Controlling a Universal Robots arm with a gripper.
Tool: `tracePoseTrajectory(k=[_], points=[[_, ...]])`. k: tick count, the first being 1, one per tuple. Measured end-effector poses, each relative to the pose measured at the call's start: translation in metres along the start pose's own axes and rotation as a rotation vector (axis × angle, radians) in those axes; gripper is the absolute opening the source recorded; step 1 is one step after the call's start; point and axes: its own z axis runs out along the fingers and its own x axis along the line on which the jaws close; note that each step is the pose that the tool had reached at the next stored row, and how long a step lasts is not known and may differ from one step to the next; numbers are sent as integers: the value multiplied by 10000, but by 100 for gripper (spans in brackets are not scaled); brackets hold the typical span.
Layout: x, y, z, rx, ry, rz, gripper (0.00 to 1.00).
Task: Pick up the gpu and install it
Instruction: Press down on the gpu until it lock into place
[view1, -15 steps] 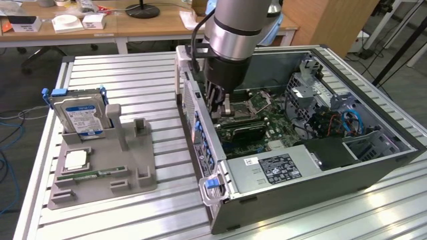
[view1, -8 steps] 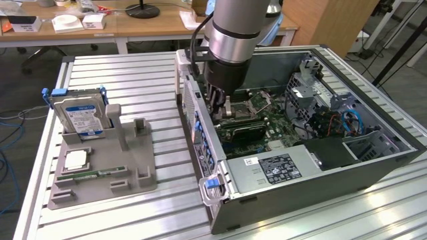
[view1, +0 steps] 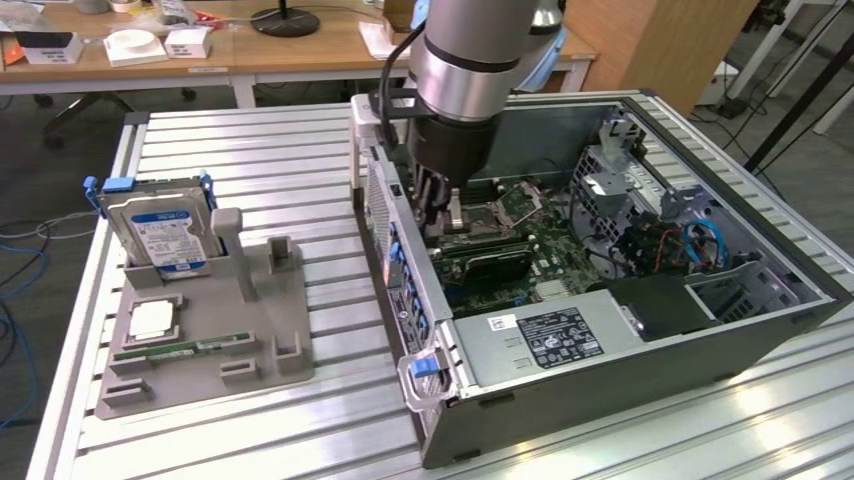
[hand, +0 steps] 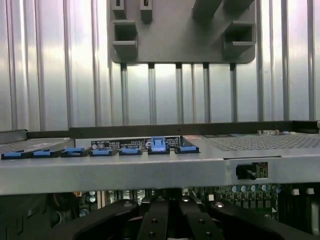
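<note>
We see the gripper (view1: 441, 205) lowered inside the open computer case (view1: 747, 330), close to the case's rear wall, its fingers drawn fully together. Whether anything sits between them we cannot tell, since the arm hides that spot. In the wrist view the gripper (hand: 165, 220) shows as dark linkages just over the green motherboard (hand: 240, 192), with a row of blue slot clips (hand: 158, 145) on the case's rear edge beyond it. The gpu (view1: 483, 262) lies as a dark card across the motherboard (view1: 534, 250), just below the gripper. On the exterior view's left, a grey holder tray (view1: 200, 370) rests on the slatted table (view1: 307, 160), carrying an upright hard drive (view1: 160, 232) and a green memory stick (view1: 180, 350).
</note>
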Motion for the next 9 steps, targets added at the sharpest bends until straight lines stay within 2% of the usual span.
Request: tracePoseTrajectory(k=[9], points=[[4, 44, 7, -26, 1, 1, 11]])
